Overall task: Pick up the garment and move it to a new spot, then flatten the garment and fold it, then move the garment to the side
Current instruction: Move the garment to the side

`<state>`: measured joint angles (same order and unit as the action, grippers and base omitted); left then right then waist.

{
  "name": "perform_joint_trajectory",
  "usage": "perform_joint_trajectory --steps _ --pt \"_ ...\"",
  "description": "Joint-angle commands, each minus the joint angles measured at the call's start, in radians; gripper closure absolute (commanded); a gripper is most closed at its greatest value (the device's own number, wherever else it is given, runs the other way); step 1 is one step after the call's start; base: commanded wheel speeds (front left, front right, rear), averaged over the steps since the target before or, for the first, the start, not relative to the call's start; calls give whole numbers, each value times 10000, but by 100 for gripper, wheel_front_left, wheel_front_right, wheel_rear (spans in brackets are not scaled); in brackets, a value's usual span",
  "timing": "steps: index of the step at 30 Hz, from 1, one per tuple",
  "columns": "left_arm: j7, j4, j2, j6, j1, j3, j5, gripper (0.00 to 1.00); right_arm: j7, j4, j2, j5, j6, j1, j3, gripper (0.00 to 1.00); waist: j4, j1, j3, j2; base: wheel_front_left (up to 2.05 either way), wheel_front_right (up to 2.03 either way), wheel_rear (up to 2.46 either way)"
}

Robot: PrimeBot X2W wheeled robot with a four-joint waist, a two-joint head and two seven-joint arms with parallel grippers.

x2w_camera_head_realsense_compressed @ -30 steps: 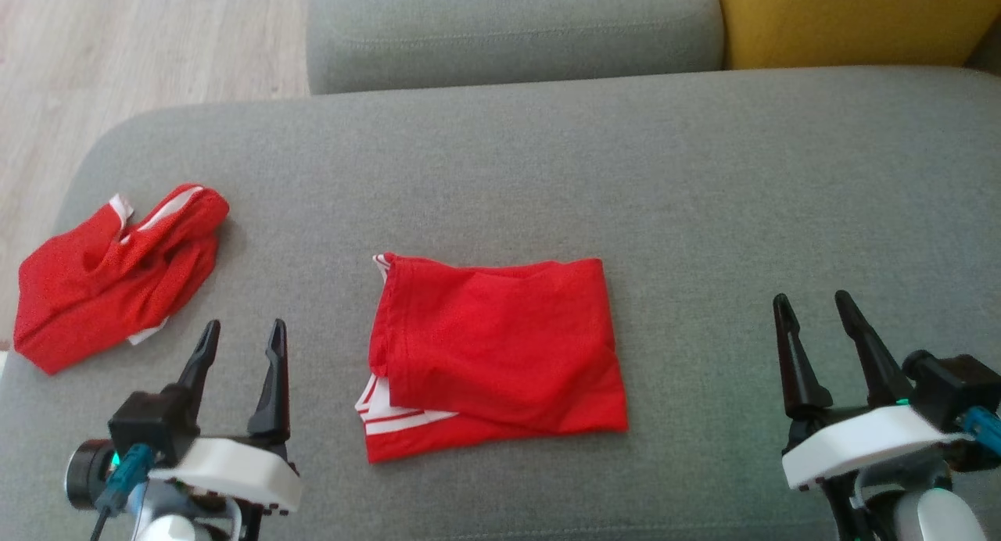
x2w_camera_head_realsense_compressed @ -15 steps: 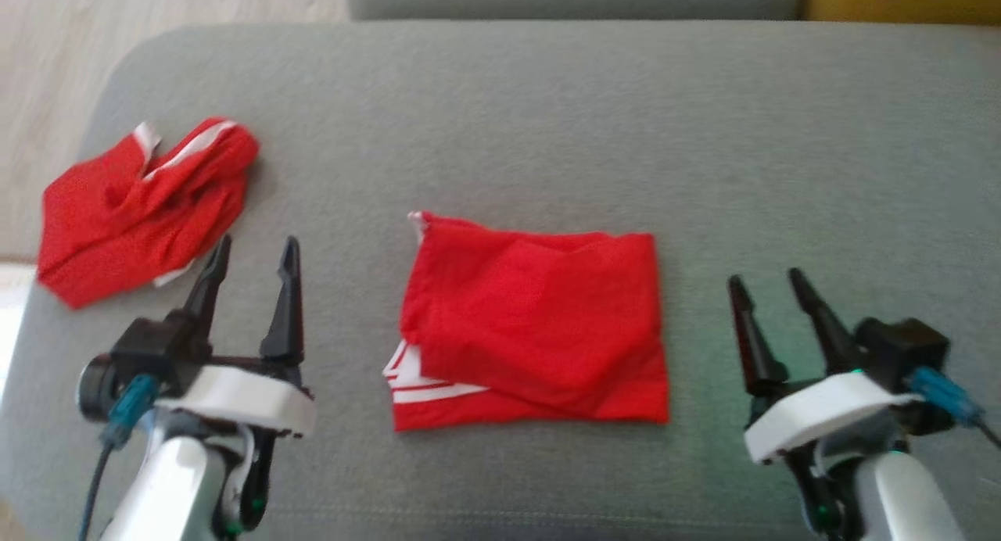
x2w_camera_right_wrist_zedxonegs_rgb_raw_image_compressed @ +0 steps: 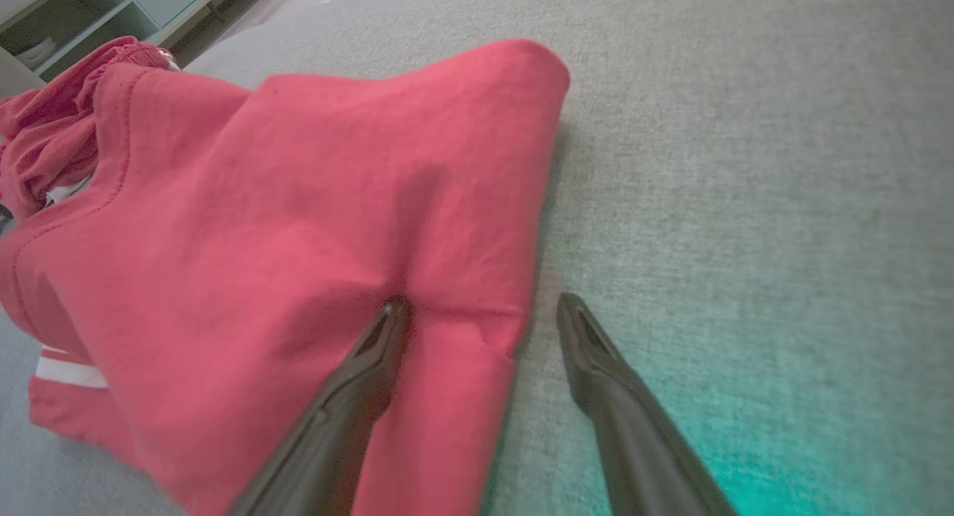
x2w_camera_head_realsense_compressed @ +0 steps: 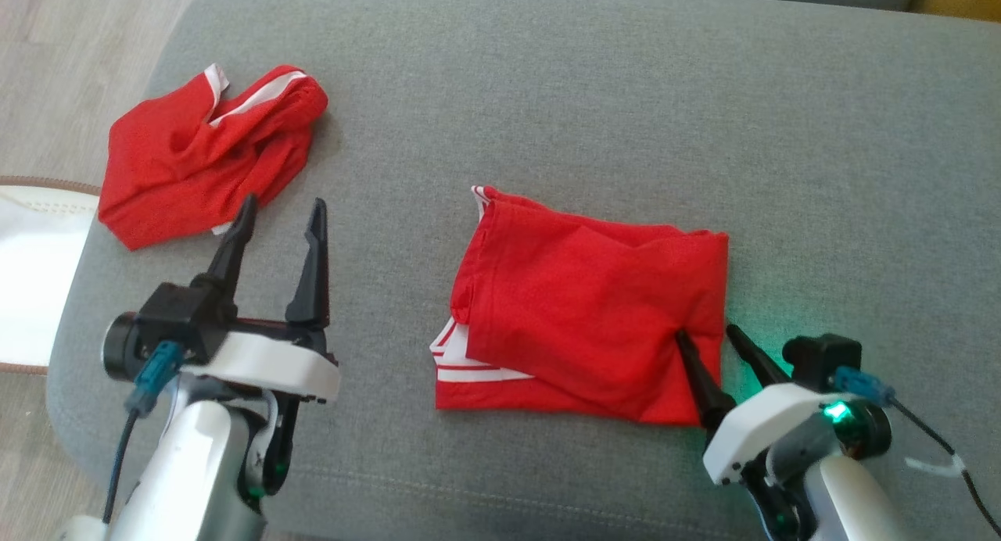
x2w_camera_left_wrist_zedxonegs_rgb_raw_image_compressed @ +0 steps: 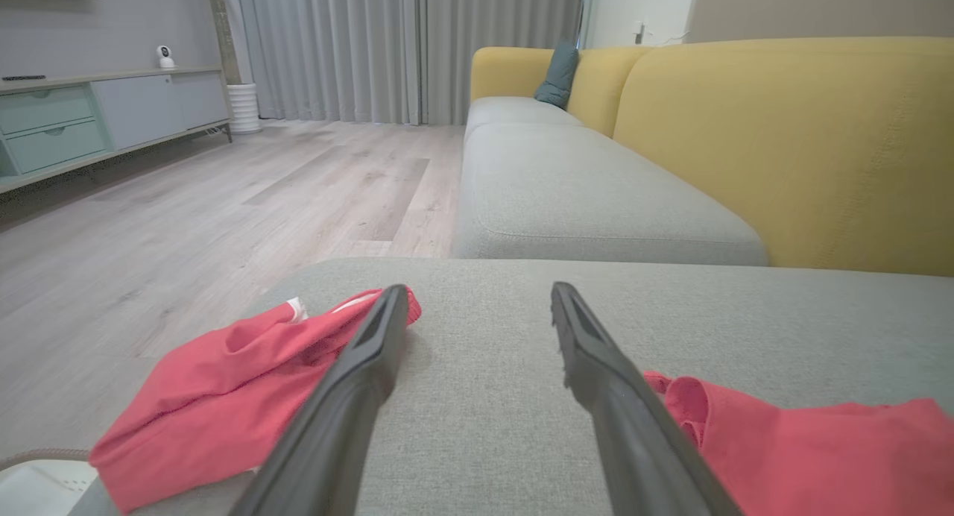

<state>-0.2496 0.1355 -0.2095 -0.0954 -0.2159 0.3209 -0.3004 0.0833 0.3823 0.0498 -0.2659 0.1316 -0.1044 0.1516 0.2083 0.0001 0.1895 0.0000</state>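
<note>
Red folded fabric garment (x2w_camera_head_realsense_compressed: 586,322) mid grey sofa cushion (x2w_camera_head_realsense_compressed: 547,95) | right end effector (x2w_camera_head_realsense_compressed: 705,332) spread wide, straddling its right edge, gripping nothing | left end effector (x2w_camera_head_realsense_compressed: 283,203) spread wide, empty, near crumpled red garment (x2w_camera_head_realsense_compressed: 203,154)

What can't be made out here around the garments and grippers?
1. Head view: folded garment's lower layers, hidden under its top layer.
2. Right wrist view: whether one finger of the right gripper presses the cloth or hovers just above it.
3. Left wrist view: part of the crumpled garment, hidden behind a finger of the left gripper.
4. Head view: white object, cut off by the left edge; identity unclear.
</note>
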Motion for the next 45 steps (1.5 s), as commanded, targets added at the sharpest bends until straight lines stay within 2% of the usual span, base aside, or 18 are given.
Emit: perform_joint_trajectory --steps 1,2,3,8,12,21,26,31,36,45 --pt "-120 -261 -76 63 -412 -522 138 0 -43 -28 27 -109 -9 -449 321 49 3 -1 -4 0 0 0 0" --pt "-120 -257 -35 103 -396 -566 185 0 -54 76 25 -140 -9 -509 347 95 1 -1 -9 0 0 0 0" --pt "-120 -262 2 152 -385 -610 230 0 -58 171 24 -181 -9 -562 378 100 -2 -1 -13 0 0 0 0" --pt "-121 -291 137 293 -316 -793 429 0 -203 318 71 -210 -9 -687 425 100 -52 -1 -69 0 0 0 0" --pt "-121 -332 196 421 -175 -937 629 0 -262 179 246 -233 -9 -700 570 100 -339 -1 -167 0 0 0 0" --pt "-121 -537 212 676 71 -1146 942 0 -156 -445 957 -250 -9 -908 927 100 -2213 -1 -267 0 0 0 0" --pt "-122 -714 250 838 -44 -1003 1115 0 -2 -657 1720 -221 -9 -1667 940 100 -3420 -1 -75 0 0 0 0" --pt "-122 -752 385 1014 -449 -715 1242 0 92 -677 2636 -208 -9 -2520 294 100 -4037 -1 197 0 0 0 0" --pt "-122 -753 476 1197 -885 -460 1370 0 207 -497 3327 -114 -9 -3402 -601 100 -4374 -1 553 0 0 0 0" --pt "-122 -971 487 1345 -1417 -265 1542 0 124 -317 3840 89 -9 -4197 -2083 100 -4471 -1 1405 0 0 0 0"
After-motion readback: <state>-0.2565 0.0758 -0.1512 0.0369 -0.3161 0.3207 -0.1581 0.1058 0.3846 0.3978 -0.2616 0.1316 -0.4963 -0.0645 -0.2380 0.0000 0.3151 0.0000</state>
